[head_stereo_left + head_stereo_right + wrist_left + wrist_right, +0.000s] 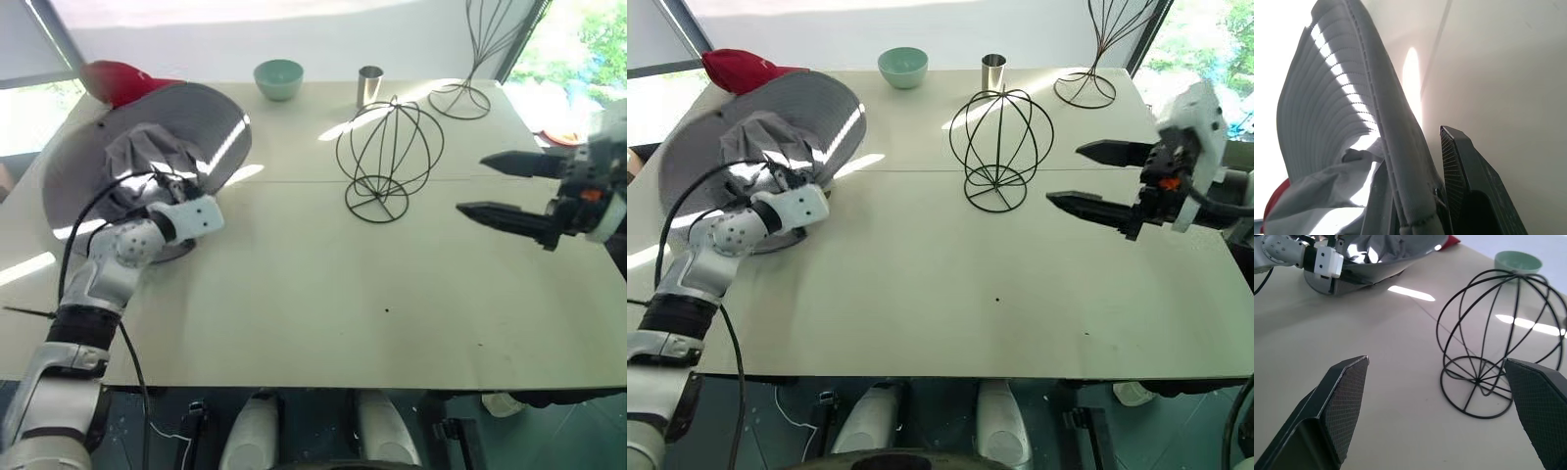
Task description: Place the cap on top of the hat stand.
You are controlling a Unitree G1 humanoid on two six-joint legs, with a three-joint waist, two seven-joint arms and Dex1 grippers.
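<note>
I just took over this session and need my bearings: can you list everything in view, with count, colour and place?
cap: one, grey, wide brim tilted up at the table's left side, brim edge pinched in the left gripper
hat stand: one, black wire globe, mid-table, bare
taller wire stand: one, black, far right corner
red cap: one, red, far left, behind the grey brim
bowl: one, pale green, far edge
metal cup: one, silver, far edge, right of the bowl
table: one, beige
left gripper: shut on the cap's brim
right gripper: open, in the air to the right of the hat stand
</note>
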